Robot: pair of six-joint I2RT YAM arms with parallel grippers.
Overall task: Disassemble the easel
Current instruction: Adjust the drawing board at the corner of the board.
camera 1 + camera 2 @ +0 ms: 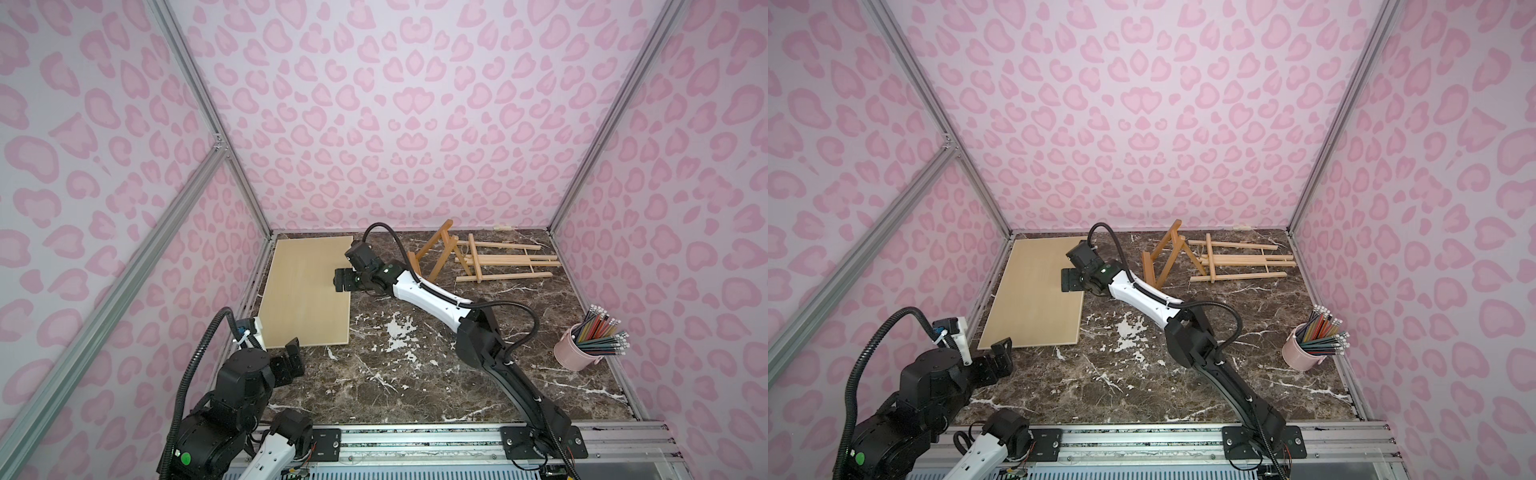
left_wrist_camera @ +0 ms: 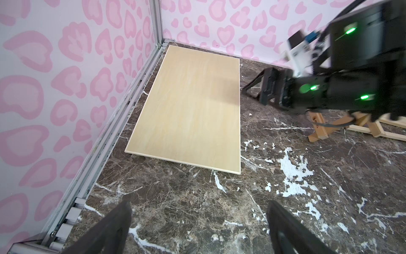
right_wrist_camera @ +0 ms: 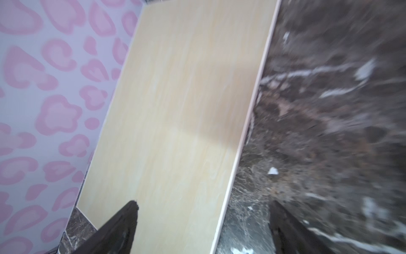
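The easel lies in pieces at the back of the table. In both top views a darker wooden A-frame (image 1: 442, 262) (image 1: 1171, 262) leans beside a paler slatted frame (image 1: 507, 262) (image 1: 1246, 261) lying flat. A pale wooden board (image 1: 307, 291) (image 1: 1034, 299) (image 2: 189, 110) (image 3: 182, 110) lies flat at the left rear. My right gripper (image 1: 343, 280) (image 1: 1069, 279) (image 3: 202, 220) is open over the board's right edge, one finger above the board and the other above the table, holding nothing. My left gripper (image 1: 293, 353) (image 1: 1000, 353) (image 2: 198, 220) is open by the board's near corner, empty.
A pink cup of pencils (image 1: 575, 349) (image 1: 1302, 351) stands near the right wall. The dark marble tabletop (image 1: 395, 374) is enclosed by pink patterned walls with metal rails. In the left wrist view a foot of the A-frame (image 2: 319, 132) shows under the right arm.
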